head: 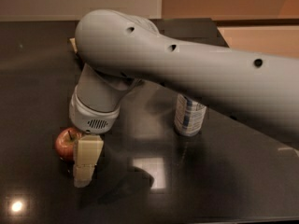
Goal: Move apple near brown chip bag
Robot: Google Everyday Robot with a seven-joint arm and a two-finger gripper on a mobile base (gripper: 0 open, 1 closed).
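The red apple sits on the dark table at the front left, stem up. My gripper has come down right beside it on its right side, with its cream tip at table level and covering the apple's right edge. The grey arm reaches in from the right and hides almost all of the brown chip bag. Only a tan corner of the brown chip bag shows at the back, above the wrist.
A clear plastic water bottle stands upright right of centre, its top hidden by the arm. The table's far right edge borders a tan floor. Lamp glare shows on the tabletop in front.
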